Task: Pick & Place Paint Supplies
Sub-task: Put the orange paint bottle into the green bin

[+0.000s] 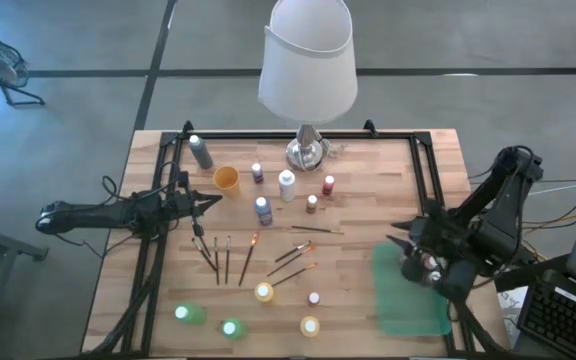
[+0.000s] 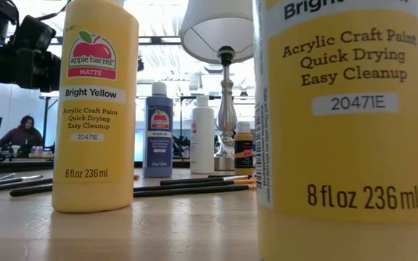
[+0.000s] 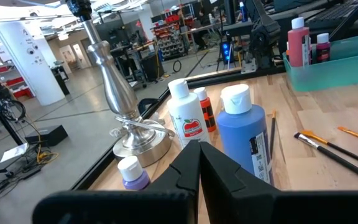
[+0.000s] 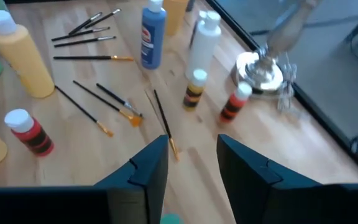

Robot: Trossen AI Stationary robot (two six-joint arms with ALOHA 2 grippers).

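Left gripper (image 1: 211,202) fingers together; right gripper (image 1: 400,238) fingers apart; two yellow bottles (image 2: 95,109) close in low view

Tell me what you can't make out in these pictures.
- Lamp: low view, shade's top cut off by the edge.
- Near yellow bottle: low view, cap cut off; it hides the table's right side.
- Tray: high view, the right end effector covers part; contents unclear.
- Bottle labels: high view, too small.
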